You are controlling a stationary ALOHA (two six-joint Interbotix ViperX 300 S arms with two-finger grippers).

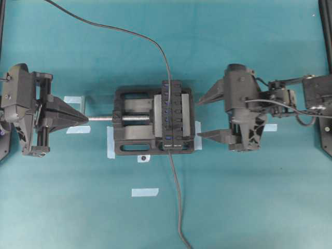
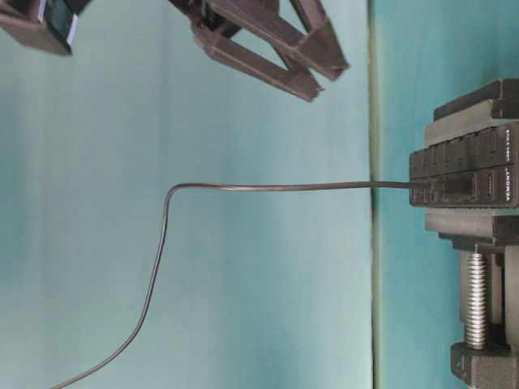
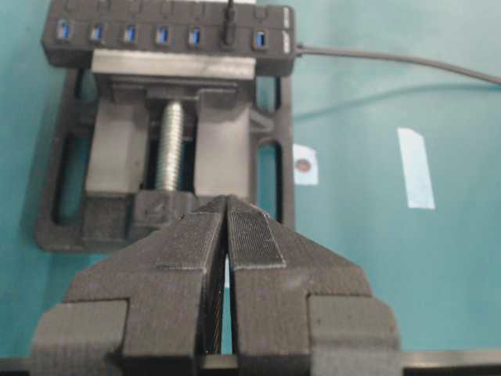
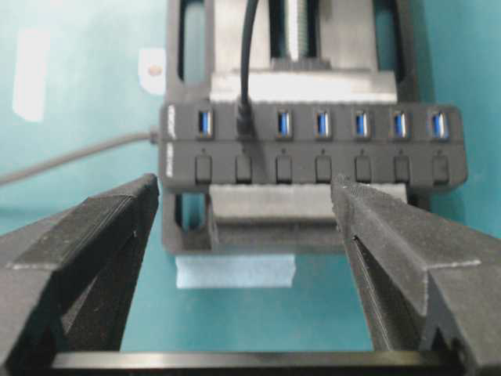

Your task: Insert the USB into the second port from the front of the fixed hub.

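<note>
The fixed hub (image 1: 174, 115) is clamped in a black vise, its row of blue sockets (image 4: 321, 123) facing up. The USB (image 4: 244, 117) sits plugged into the second socket from the end where the hub's own grey cable (image 4: 78, 155) leaves. Its thin cable (image 1: 124, 30) runs off to the back left. The same plug shows in the left wrist view as the USB (image 3: 228, 31). My right gripper (image 1: 199, 118) stands open just right of the hub, touching nothing. My left gripper (image 1: 85, 119) is shut and empty, by the end of the vise screw.
The vise (image 1: 129, 141) with its silver screw (image 1: 101, 118) fills the table's middle. Bits of pale tape (image 1: 144, 192) lie around it. The hub's cable (image 1: 179, 207) trails to the front edge. In the table-level view the thin cable (image 2: 243, 187) hangs level, then drops.
</note>
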